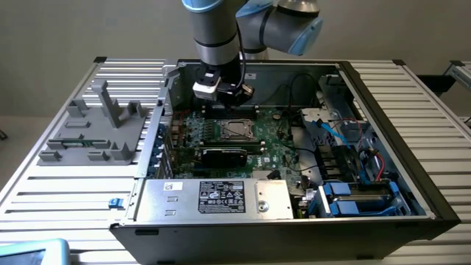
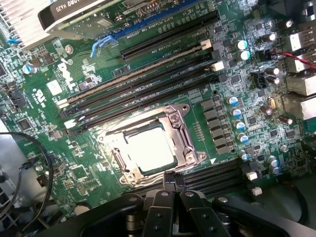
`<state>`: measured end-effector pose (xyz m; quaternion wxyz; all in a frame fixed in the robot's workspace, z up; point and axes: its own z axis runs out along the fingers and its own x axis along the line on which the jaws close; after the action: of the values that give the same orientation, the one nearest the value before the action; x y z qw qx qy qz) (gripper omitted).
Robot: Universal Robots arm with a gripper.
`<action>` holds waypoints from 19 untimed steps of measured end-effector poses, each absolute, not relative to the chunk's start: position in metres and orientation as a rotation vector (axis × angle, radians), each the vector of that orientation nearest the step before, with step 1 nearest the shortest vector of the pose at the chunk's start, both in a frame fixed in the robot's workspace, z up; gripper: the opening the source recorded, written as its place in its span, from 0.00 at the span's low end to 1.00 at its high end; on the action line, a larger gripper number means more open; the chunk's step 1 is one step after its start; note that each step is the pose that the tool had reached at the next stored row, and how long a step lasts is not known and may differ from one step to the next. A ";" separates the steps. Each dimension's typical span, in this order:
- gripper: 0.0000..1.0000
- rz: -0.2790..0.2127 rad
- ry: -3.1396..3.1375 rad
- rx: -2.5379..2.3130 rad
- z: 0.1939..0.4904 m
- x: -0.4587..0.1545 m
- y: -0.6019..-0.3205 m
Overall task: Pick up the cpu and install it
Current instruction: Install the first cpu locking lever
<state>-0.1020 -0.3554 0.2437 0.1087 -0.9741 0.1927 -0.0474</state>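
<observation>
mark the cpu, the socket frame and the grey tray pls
cpu [image 2: 149, 149], wrist view, middle of its bright metal top.
socket frame [image 2: 180, 129], wrist view, metal side bar.
grey tray [image 1: 92, 149], exterior view, front edge of its base.

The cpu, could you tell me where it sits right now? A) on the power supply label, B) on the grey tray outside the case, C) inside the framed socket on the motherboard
C: the cpu lies flat inside the metal-framed socket on the motherboard, just beyond the shut gripper.

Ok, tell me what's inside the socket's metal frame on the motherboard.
A pale, shiny square, apparently the cpu, lies inside the socket frame on the motherboard. It covers whatever lies beneath it. The shut gripper sits beside the frame.
</observation>
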 end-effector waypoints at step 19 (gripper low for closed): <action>0.11 -0.040 0.580 -2.913 0.273 -0.084 -0.357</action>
<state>-0.0842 -0.3572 0.2729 0.0853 -0.9771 0.1945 -0.0135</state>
